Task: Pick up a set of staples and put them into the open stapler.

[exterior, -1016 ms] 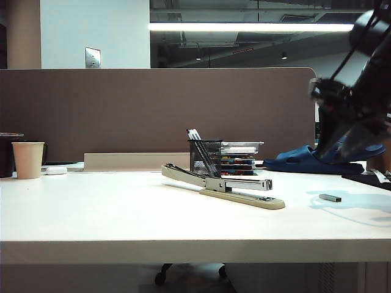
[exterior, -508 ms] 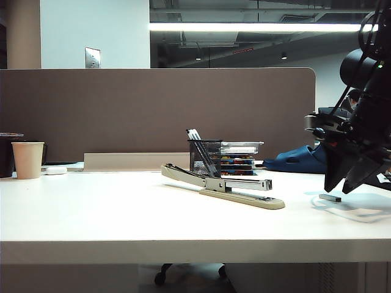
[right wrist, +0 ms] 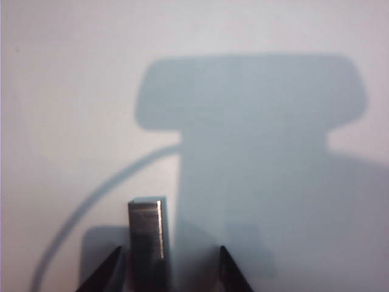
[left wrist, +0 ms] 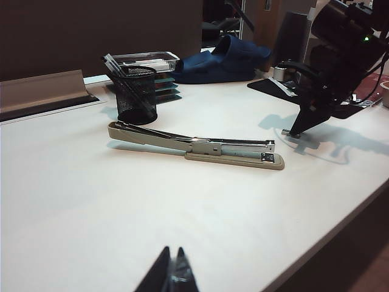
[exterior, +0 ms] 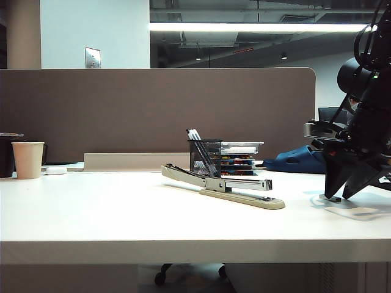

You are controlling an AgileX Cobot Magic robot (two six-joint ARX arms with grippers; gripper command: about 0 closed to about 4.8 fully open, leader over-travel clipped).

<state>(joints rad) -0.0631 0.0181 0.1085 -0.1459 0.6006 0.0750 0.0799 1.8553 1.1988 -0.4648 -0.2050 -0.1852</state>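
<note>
The beige stapler (exterior: 223,185) lies open in the middle of the white table (exterior: 122,213), its silver magazine exposed; the left wrist view also shows the stapler (left wrist: 200,145). The set of staples (right wrist: 146,234), a short grey metal bar, lies flat on the table to the stapler's right. My right gripper (right wrist: 169,248) points down over it, open, one finger on each side; the bar lies nearer one finger and nothing grips it. In the exterior view the right gripper (exterior: 341,195) partly hides the staples (exterior: 333,198). My left gripper (left wrist: 173,252) hangs shut and empty over the near table.
A black mesh pen cup (exterior: 204,157) and stacked boxes (exterior: 239,157) stand just behind the stapler. A blue cloth (exterior: 299,162) lies at the back right. A paper cup (exterior: 28,160) is far left. A brown partition (exterior: 153,110) closes the back.
My right gripper has come down from above the table's right end to the surface, its open fingers now straddling the staples. The stapler and staples have not moved.
</note>
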